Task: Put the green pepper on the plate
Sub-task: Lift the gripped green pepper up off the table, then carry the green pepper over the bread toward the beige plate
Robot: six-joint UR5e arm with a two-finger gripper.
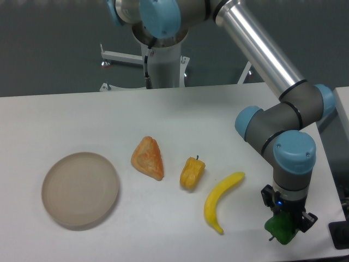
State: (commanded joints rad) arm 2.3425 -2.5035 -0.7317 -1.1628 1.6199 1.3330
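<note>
Pepper, the green one, sits directly under the gripper at the near right edge of the table, its top hidden between the fingers; they appear to be clamped on it, though whether it is lifted or resting on the table I cannot tell. It looks small, light and rigid like a toy, with a glossy skin that could slip, so squeezing across its blocky body rather than the stem seems the safer hold. Just left of the gripper lies a banana, then farther left a yellow pepper and an orange wedge of food. Farthest left, well apart from the gripper, is the plate, bare.
</note>
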